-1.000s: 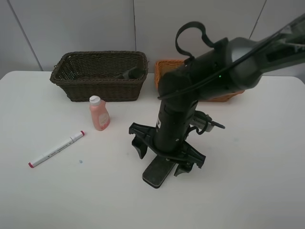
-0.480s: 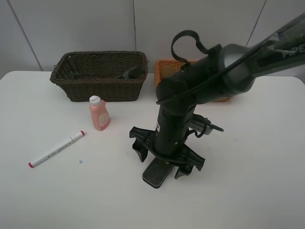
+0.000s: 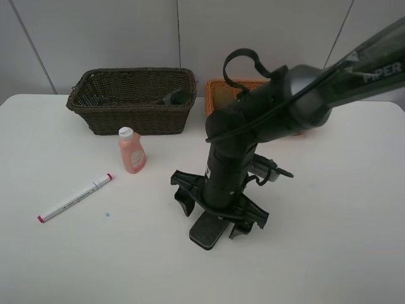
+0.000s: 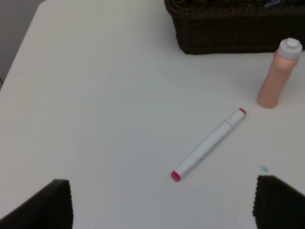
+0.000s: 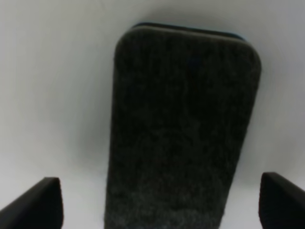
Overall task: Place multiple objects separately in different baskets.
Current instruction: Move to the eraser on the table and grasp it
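Right arm, slightly lower than before, hides most of the orange basket. Right tool, spread wide and empty, straddles the eraser on the near desk. Left tool, likewise wide and empty, shows only fingertips.

Looked down from high, front-on, over the whole table. From the left wrist, gazed slantwise, farther off, at marker and pink bottle, both shared with the high view. From the right wrist, stared straight down, very close, onto the eraser.
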Robot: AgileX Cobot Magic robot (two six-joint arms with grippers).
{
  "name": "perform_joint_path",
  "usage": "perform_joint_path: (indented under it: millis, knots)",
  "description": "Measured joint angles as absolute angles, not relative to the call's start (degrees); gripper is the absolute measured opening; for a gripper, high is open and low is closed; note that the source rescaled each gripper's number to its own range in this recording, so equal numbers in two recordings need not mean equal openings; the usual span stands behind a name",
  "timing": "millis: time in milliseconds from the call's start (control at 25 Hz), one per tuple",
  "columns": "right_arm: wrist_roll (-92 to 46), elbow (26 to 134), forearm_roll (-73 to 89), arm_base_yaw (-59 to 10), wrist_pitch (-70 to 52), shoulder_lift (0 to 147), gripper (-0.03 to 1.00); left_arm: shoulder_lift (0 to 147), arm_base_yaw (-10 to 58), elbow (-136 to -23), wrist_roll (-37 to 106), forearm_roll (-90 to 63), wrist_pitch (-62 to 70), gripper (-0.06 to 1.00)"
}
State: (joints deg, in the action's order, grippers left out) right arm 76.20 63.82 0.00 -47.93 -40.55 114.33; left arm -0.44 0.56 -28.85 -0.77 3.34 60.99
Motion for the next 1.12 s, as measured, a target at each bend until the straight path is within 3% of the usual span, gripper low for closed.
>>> perform_joint_path:
  millis: [800, 920, 1120]
  knots:
    - [75.5, 63.8, 1.3, -47.9, -39.7, 116.1, 0.98, -0.4, 0.6, -28.8, -0.7, 3.3, 61.0, 1.00]
    - [75.5, 63.8, 1.3, -47.9, -39.6, 116.1, 0.88, -0.4, 0.6, -28.8, -0.7, 3.3, 61.0, 1.00]
    - [75.5, 63.8, 1.4, -47.9, -39.6, 116.1, 0.56, -0.4, 0.6, -28.8, -0.7, 3.3, 61.0, 1.00]
